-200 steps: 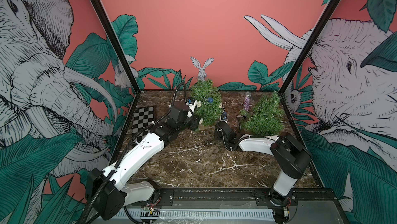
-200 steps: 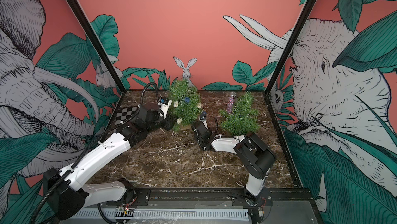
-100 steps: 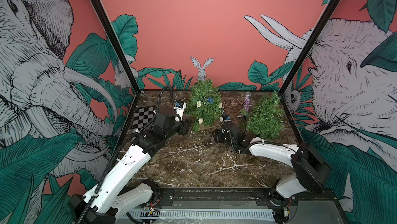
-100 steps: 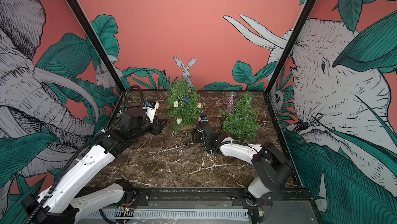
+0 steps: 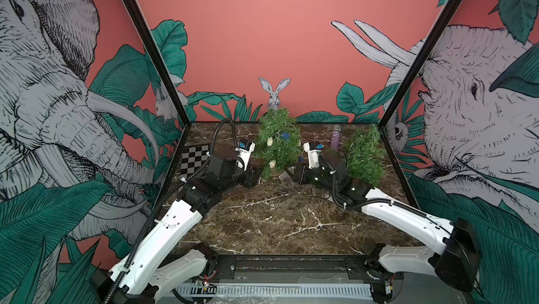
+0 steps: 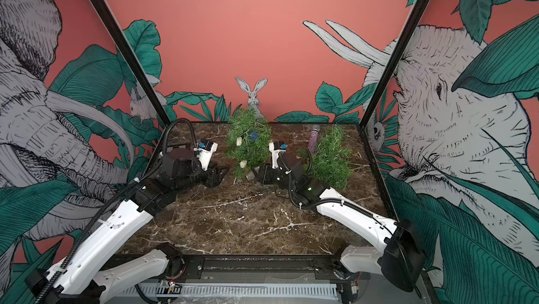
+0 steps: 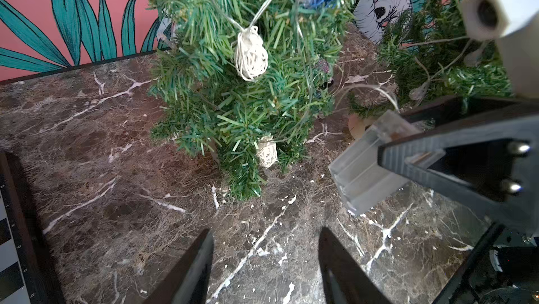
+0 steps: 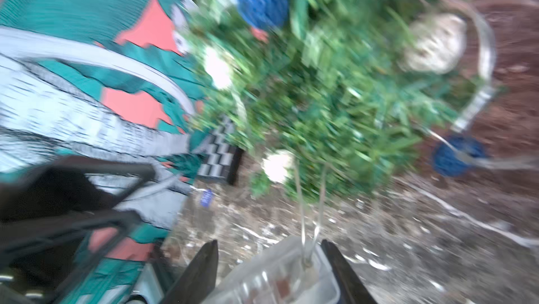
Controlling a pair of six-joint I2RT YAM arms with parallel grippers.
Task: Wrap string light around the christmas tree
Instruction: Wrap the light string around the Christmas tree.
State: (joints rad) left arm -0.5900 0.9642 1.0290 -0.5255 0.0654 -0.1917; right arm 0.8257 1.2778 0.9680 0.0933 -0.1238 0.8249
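Left fingers (image 7: 198, 264) are spread, and we see only the marble table (image 7: 102, 200) in the gap. Right fingers (image 8: 204, 270) pinch a clear box (image 8: 280, 276), and two thin wires run from it up into the christmas tree (image 8: 320, 98). That wrist view is blurred. The left wrist view is sharp and shows the right gripper (image 7: 396, 139) clamped on the same box, just beside the tree's foot. It also shows the string light (image 7: 250, 56) draped on the branches, with white and blue woven balls. In the top views we see what the wrists miss: the left gripper (image 5: 255, 175) and right gripper flank the tree low down, with a second green tree (image 5: 364, 153), a purple glitter tube (image 5: 335, 139) and a checkerboard (image 5: 194, 159) around them. The box is hard to make out there.
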